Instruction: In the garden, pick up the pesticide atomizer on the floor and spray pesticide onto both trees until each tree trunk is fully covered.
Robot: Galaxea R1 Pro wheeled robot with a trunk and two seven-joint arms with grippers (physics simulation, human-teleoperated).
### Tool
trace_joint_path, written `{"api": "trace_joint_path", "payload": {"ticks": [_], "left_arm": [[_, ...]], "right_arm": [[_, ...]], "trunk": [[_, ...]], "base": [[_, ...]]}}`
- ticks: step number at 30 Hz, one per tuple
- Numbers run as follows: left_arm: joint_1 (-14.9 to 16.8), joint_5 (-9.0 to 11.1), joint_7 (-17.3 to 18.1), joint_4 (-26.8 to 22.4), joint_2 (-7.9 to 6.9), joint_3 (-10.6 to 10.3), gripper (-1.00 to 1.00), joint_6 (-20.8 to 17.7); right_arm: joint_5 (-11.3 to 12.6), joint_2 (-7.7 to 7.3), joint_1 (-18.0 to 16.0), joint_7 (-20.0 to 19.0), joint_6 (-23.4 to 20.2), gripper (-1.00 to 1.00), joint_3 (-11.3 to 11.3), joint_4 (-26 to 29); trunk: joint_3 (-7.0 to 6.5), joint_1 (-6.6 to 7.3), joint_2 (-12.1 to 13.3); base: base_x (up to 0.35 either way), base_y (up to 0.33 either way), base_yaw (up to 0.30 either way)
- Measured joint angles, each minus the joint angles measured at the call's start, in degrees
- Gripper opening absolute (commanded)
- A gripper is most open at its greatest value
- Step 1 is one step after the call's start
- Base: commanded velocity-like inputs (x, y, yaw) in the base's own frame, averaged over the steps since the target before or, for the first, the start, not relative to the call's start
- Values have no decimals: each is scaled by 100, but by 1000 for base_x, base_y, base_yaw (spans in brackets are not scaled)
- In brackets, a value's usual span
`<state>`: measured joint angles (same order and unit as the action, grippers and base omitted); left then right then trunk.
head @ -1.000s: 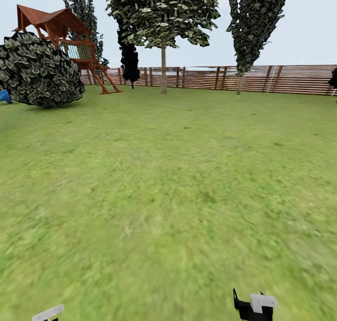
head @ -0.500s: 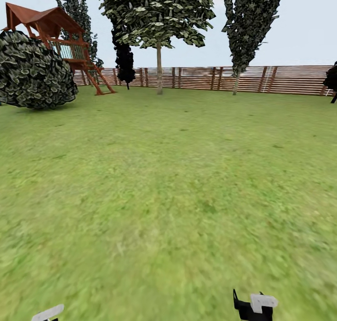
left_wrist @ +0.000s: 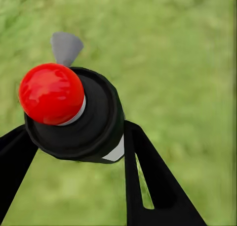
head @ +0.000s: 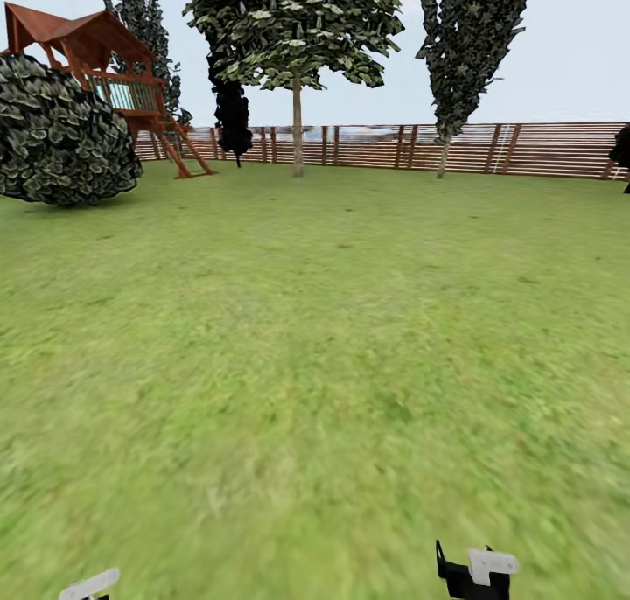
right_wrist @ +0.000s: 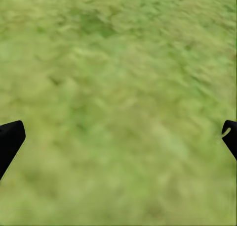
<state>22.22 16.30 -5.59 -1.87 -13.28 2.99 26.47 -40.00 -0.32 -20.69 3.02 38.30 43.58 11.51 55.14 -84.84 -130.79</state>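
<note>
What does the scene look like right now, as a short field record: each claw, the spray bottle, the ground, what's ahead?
left claw: shut on the spray bottle
spray bottle: held between the black fingers, red nozzle tip toward the camera
right claw: open, nothing between its fingers
ground: grass under both claws
ahead: leafy tree by the wooden fence
left side: round bush, wooden playhouse
</note>
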Motion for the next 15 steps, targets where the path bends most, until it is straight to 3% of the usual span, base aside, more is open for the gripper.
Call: {"api": "trace_joint_path", "payload": {"ticks": [15], "left_arm": [[1, -1, 0, 0, 2, -1, -100, 0]], "right_arm": [[-1, 2, 0, 0, 0, 100, 0, 0]], "trunk": [[0, 0, 0]], "base": [[340, 0, 0]]}}
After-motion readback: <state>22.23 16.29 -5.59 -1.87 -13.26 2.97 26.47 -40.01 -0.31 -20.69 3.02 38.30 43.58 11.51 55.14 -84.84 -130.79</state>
